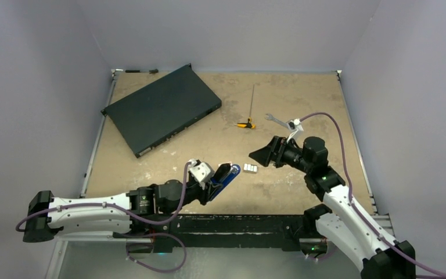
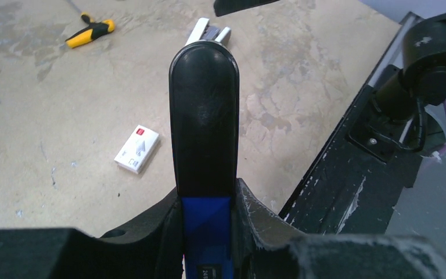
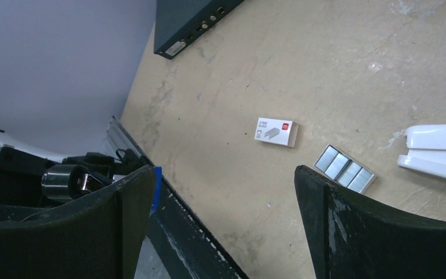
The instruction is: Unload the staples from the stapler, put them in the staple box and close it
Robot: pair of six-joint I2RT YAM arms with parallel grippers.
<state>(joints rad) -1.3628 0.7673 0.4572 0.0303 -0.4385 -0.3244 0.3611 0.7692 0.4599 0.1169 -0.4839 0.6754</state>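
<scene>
**Stapler clamped in the left tool, staples lying loose on the bench**

The left tool (image 2: 207, 218) is closed tight on the stapler (image 2: 204, 116). Its two fingers press against the blue lower body from either side, and the black rounded top runs forward from the grip. In the overhead view the stapler is held at a slant above the near part of the bench (image 3: 337, 70), with its free end aimed toward the right arm.

The right tool (image 3: 223, 174) stands wide open with nothing between its fingers. It hangs above the bench, facing the left arm, with its fingertips apart from everything below.

The staples (image 3: 345, 169) lie on the bench between the two tools, just past the stapler's free end. They are four short silver-grey strips set side by side and touching one another. Whether any more staples sit inside the stapler cannot be told.

Just beside the strips, on the left arm's side, lies a small white box (image 3: 276, 131) with a red label, flat on the bench. On their other side is a white plastic object (image 3: 438, 152), cut off by the edge of the right wrist view.

Farther out, a screwdriver (image 2: 91, 30) with a yellow and black handle lies on the bench with a silver wrench (image 1: 274, 118) near it. A flat black case (image 1: 162, 107) sits at an angle in the far left part.
</scene>
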